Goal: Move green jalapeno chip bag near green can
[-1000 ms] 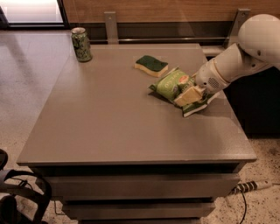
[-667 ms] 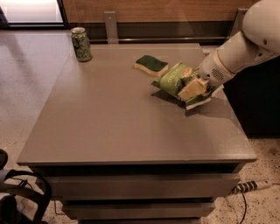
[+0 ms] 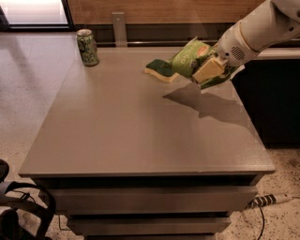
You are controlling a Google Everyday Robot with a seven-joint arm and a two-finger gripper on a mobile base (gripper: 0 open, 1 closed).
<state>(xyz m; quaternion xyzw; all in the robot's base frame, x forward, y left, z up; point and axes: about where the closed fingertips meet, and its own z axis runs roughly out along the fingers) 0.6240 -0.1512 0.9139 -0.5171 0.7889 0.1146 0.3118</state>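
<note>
The cream 2-finger gripper (image 3: 209, 71) is clenched on the crinkly green jalapeno chip bag (image 3: 188, 58), holding it above the flat grey table (image 3: 140, 136), the small green can (image 3: 87, 47) well apart to its left.

Counter (image 3: 140, 131): grey, matte top, roughly square; two drawer fronts (image 3: 150, 199) stacked under the near edge.
Sponge (image 3: 159, 70): yellow body, green top, lying flat on the counter at 1 o'clock from centre; its right end is hidden.
Shadow (image 3: 206, 101): dark patch on the counter at 2 o'clock.
Pincer (image 3: 208, 70): off the surface, just at the sponge's 3 o'clock.
Grey upright post (image 3: 118, 28): beyond the far edge, 12 o'clock.
Wood panelling (image 3: 164, 9): behind the post.
Speckled floor (image 3: 28, 93): 9 o'clock side.
White power strip (image 3: 268, 200) with a black cable: on the floor at 4 o'clock.
Black strapped gear (image 3: 18, 211): 7 o'clock; type unclear.
</note>
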